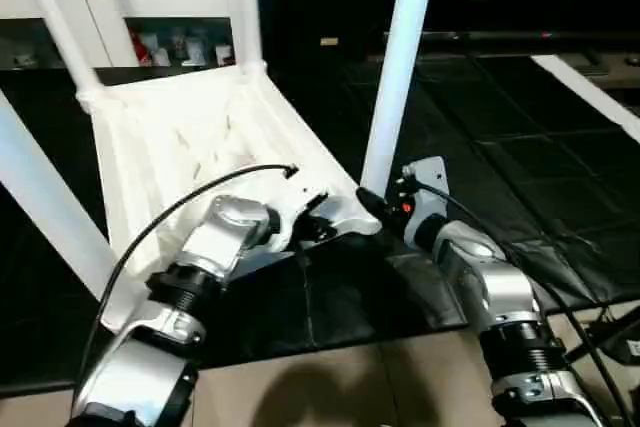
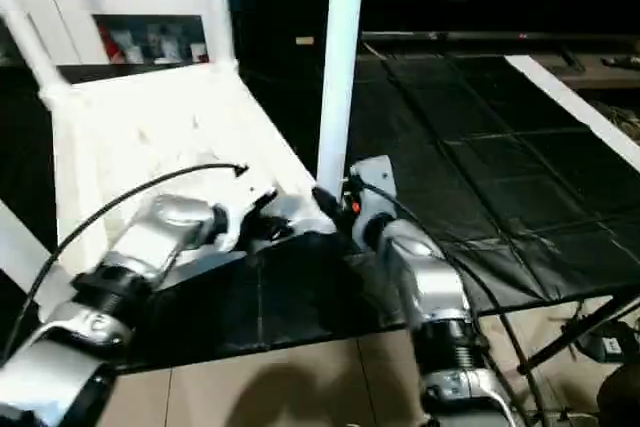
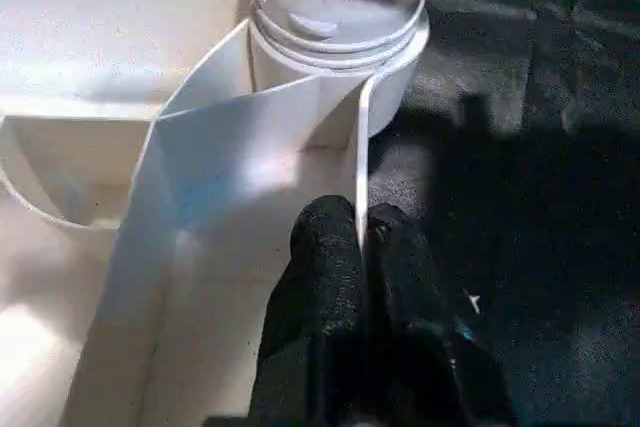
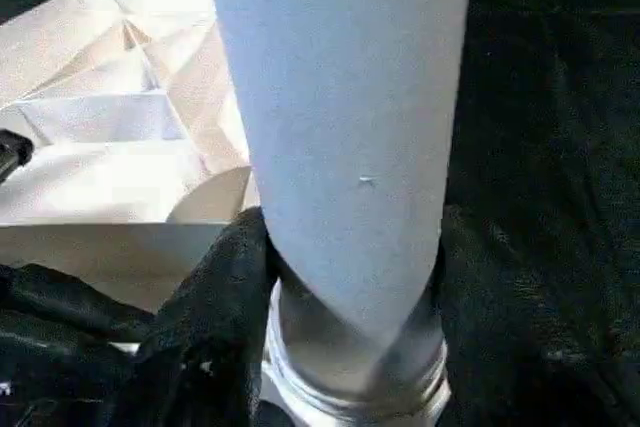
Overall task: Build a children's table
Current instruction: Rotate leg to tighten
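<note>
On the black mat, the white table top lies upside down with its ribs showing. Four legs stand in its corners. The right gripper hugs the near leg low down, just above its socket. The left gripper pinches the top's thin edge wall, fingers pressed together. I think this leg is being pushed in; next it needs a firm seat.

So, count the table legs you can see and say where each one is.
4, one at each corner of the upturned tabletop: far left leg, far right leg, near left leg, and near right leg, held by the right gripper.
</note>
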You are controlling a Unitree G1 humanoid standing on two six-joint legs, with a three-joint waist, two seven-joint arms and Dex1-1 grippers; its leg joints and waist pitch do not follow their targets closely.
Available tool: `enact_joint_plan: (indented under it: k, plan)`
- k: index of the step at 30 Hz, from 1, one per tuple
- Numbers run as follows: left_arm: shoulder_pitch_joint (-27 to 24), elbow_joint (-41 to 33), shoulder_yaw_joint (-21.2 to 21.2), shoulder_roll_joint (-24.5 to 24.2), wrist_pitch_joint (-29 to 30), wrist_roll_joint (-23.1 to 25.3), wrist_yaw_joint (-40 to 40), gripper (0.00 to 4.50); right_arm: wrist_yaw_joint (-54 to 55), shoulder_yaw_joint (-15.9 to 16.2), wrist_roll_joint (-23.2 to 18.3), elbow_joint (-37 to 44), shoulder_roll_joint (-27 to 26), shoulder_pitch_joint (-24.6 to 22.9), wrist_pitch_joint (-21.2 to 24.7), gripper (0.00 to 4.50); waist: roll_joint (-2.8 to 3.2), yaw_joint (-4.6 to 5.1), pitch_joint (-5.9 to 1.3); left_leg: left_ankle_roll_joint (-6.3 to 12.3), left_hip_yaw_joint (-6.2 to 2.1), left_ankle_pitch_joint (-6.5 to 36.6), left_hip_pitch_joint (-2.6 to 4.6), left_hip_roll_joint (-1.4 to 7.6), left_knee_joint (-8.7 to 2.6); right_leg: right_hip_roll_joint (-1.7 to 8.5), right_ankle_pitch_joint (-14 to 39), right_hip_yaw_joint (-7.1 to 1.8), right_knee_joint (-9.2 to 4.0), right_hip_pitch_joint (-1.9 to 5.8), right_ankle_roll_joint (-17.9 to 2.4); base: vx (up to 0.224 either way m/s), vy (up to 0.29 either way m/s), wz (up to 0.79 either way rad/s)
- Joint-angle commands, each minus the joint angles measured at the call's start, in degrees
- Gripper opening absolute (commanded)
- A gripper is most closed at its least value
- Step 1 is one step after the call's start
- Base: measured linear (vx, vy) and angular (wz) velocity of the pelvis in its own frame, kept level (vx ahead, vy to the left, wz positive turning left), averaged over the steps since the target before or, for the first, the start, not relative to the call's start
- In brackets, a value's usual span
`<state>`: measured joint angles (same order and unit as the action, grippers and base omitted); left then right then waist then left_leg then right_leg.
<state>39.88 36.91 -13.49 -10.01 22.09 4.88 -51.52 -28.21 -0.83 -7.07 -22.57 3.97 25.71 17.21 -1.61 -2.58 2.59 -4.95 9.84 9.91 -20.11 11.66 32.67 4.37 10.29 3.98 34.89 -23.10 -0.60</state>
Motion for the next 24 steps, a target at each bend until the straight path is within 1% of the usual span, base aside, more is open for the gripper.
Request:
enact_joint_plan:
  k: [1,2,3,4,7,8,9,10,11,12,13,14,17,18,19,21,22,23,24]
  plan:
    - [0.0,-3.0,-1.5,4.0,-1.8,-2.6,-1.1,0.0,-4.6,6.9,-1.2,0.6,-2.9,-0.5,1.1,2.73,-0.13,-0.64,-3.4,2.17,-0.11,11.4,-0.42,0.79,-3.26,3.28,15.4,-2.5,-5.0,3.05,-9.4,0.0,0.0,0.0]
    - [-0.3,-3.3,-1.7,3.5,-1.9,-2.8,-1.7,0.0,-5.7,7.0,-1.3,1.1,-2.1,-0.9,0.6,2.99,-0.12,-0.63,-3.41,2.36,-0.09,10.7,-0.5,0.82,-3.28,3.22,14.0,-2.5,-4.84,3.16,-9.9,0.0,0.0,0.0]
    - [-0.4,-3.4,-1.7,3.4,-1.9,-2.8,-1.8,0.0,-5.8,7.0,-1.4,1.2,-2.0,-1.0,0.5,2.99,-0.06,-0.76,-3.36,2.5,-0.04,10.7,-0.4,0.84,-3.29,3.25,13.8,-2.48,-4.92,3.21,-10.0,0.0,0.0,0.0]
    - [-0.6,-3.6,-2.0,2.7,-1.9,-2.7,-2.7,0.0,-7.4,6.6,-2.3,2.0,-1.3,-1.6,0.5,3.08,-0.11,-0.84,-3.39,2.7,-0.03,10.5,-0.42,0.83,-3.24,3.26,13.6,-2.51,-4.84,3.3,-10.0,0.0,0.0,0.0]
    - [-0.8,-3.7,-2.5,1.7,-2.7,-2.4,-4.3,0.0,-10.5,6.6,-3.0,3.4,0.2,-2.7,0.2,3.44,0.16,-0.93,-3.31,2.93,-0.07,10.9,-0.38,0.94,-3.37,3.23,13.9,-2.47,-4.94,3.27,-10.2,0.0,0.0,0.0]
    - [-0.9,-3.7,-2.6,1.2,-3.1,-2.3,-5.0,0.0,-11.8,6.7,-3.2,4.0,1.0,-3.2,0.0,3.44,0.14,-0.92,-3.28,2.92,-0.05,11.1,-0.4,0.93,-3.37,3.25,14.1,-2.48,-4.99,3.29,-10.2,0.0,0.0,0.0]
    - [-1.0,-3.6,-3.0,0.1,-4.5,-2.3,-7.1,0.0,-14.7,6.4,-3.8,5.2,3.0,-4.2,-0.2,3.59,0.2,-1.03,-3.22,2.77,-0.06,11.7,-0.27,0.94,-3.41,3.21,15.0,-2.44,-5.18,3.22,-10.0,0.0,0.0,0.0]
    - [-1.1,-3.6,-3.1,-0.3,-5.1,-2.4,-7.9,0.0,-15.6,6.2,-4.1,5.6,3.6,-4.5,-0.3,3.66,0.11,-1.25,-3.21,3.09,-0.04,12.2,-0.24,0.96,-3.39,3.24,15.7,-2.52,-5.25,3.29,-9.5,0.0,0.0,0.0]
    - [-1.2,-3.6,-3.5,-1.0,-5.8,-2.3,-9.2,0.0,-17.5,5.9,-4.5,6.1,5.1,-4.9,-0.6,3.78,0.12,-1.27,-3.19,3.04,-0.04,12.2,-0.3,1.0,-3.43,3.29,15.8,-2.57,-5.23,3.23,-9.5,0.0,0.0,0.0]
    - [-1.4,-3.8,-4.0,-2.0,-6.5,-2.4,-11.1,0.0,-20.8,5.7,-5.2,6.8,7.3,-5.3,-1.0,3.89,0.22,-1.36,-3.17,2.96,-0.07,12.8,-0.2,1.05,-3.48,3.3,16.7,-2.51,-5.33,3.15,-9.4,0.0,0.0,0.0]
    - [-1.4,-3.8,-4.1,-2.2,-6.6,-2.4,-11.5,0.0,-21.5,5.7,-5.3,6.9,7.8,-5.4,-1.1,3.98,0.15,-1.49,-3.12,2.98,-0.04,13.2,-0.09,1.06,-3.45,3.31,17.2,-2.49,-5.47,3.13,-9.3,0.0,0.0,0.0]
    - [-1.6,-4.0,-4.7,-3.3,-7.7,-2.5,-14.0,0.0,-25.5,5.8,-6.1,7.7,10.2,-5.7,-1.2,4.04,0.2,-1.57,-3.14,3.03,-0.04,13.4,-0.02,1.12,-3.41,3.36,17.5,-2.54,-5.43,3.01,-9.5,0.0,0.0,0.0]
    - [-1.8,-4.2,-5.4,-4.2,-8.7,-2.6,-16.3,0.0,-28.4,5.7,-6.8,8.0,11.9,-5.9,-1.1,4.34,0.38,-2.04,-3.1,3.03,-0.02,13.6,0.13,1.31,-3.46,3.39,16.6,-2.62,-5.28,2.87,-10.1,0.0,0.0,0.0]
    - [-2.0,-4.4,-6.2,-5.5,-10.1,-2.7,-19.3,0.0,-31.5,5.3,-8.0,8.2,13.7,-5.8,-0.9,4.42,0.32,-2.27,-3.18,2.95,-0.02,13.6,0.15,1.34,-3.45,3.4,16.3,-2.59,-5.22,2.93,-10.3,0.0,0.0,0.0]
    - [-2.0,-4.5,-6.3,-5.6,-10.2,-2.7,-19.6,0.0,-31.8,5.3,-8.1,8.2,13.9,-5.8,-0.9,4.42,0.33,-2.62,-3.24,2.97,-0.01,13.2,0.2,1.41,-3.41,3.4,15.1,-2.66,-5.06,2.91,-10.6,0.0,0.0,0.0]
    - [-2.5,-5.1,-8.0,-8.0,-13.2,-2.7,-25.4,0.0,-36.9,5.4,-9.7,8.2,16.7,-5.4,0.2,4.47,0.44,-2.88,-3.36,3.13,-0.04,12.8,0.31,1.54,-3.42,3.4,12.9,-2.63,-4.79,2.94,-11.6,0.0,0.0,0.0]
    - [-2.6,-5.2,-8.6,-8.8,-14.2,-2.7,-27.2,0.0,-38.8,5.7,-10.1,8.1,17.8,-5.1,0.4,4.47,0.42,-2.97,-3.39,3.3,-0.01,12.1,0.1,1.57,-3.38,3.31,11.0,-2.65,-4.48,3.12,-12.1,0.0,0.0,0.0]
    - [-2.6,-5.2,-8.6,-8.8,-14.2,-2.7,-27.2,0.0,-38.8,5.7,-10.1,8.1,17.8,-5.1,0.4,4.47,0.38,-3.13,-3.35,3.34,0.02,11.8,0.1,1.55,-3.37,3.32,10.6,-2.6,-4.47,3.1,-12.3,0.0,0.0,0.0]
    - [-2.7,-5.3,-9.3,-9.8,-15.4,-2.8,-29.5,0.0,-41.2,6.3,-10.1,7.7,19.2,-4.7,0.3,4.47,0.39,-3.36,-3.43,3.35,0.07,11.2,0.07,1.59,-3.28,3.33,9.5,-2.57,-4.26,3.19,-12.6,0.0,0.0,0.0]
